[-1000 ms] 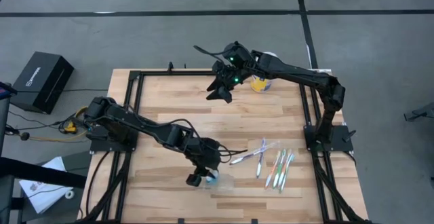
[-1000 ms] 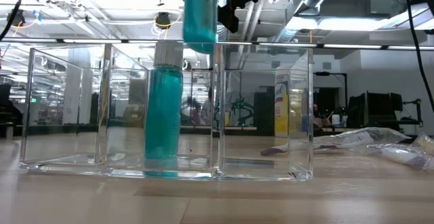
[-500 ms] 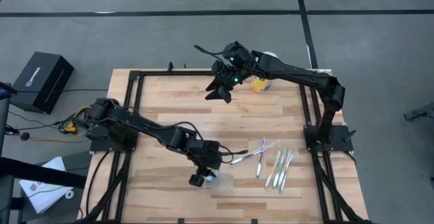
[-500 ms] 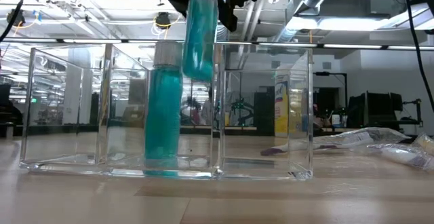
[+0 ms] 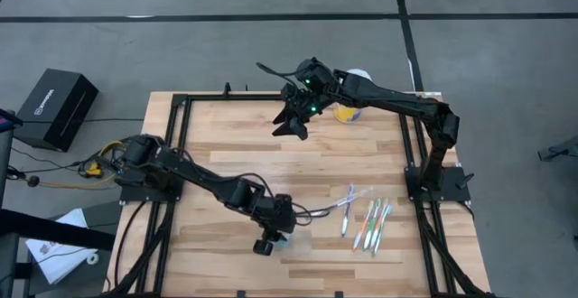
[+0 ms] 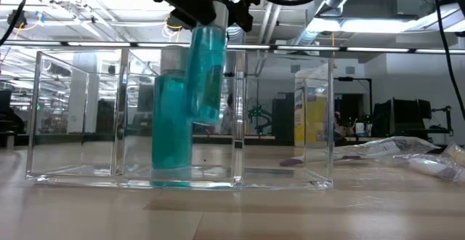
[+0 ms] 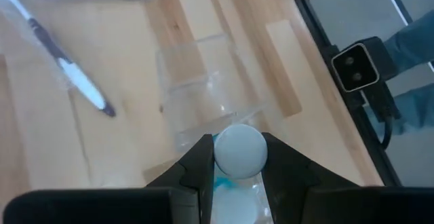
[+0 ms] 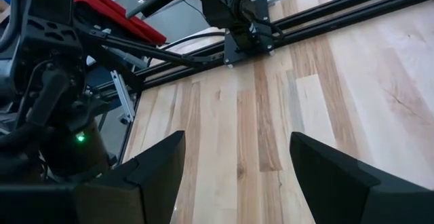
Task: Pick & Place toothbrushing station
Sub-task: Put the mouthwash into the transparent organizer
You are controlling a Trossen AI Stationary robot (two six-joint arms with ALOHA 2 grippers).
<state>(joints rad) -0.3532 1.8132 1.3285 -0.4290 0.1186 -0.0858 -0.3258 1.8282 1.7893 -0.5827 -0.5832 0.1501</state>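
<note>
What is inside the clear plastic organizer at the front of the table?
The clear organizer holds one upright teal tube. The left end effector is lowering a second teal tube into it. The right compartment looks empty. The first tube's back is covered.

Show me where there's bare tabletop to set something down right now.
Bare wood spans the middle, between the left arm and the right gripper, plus the near left corner. Crowded: the near right, around the toothbrushes and clear organizer under the left gripper.
</note>
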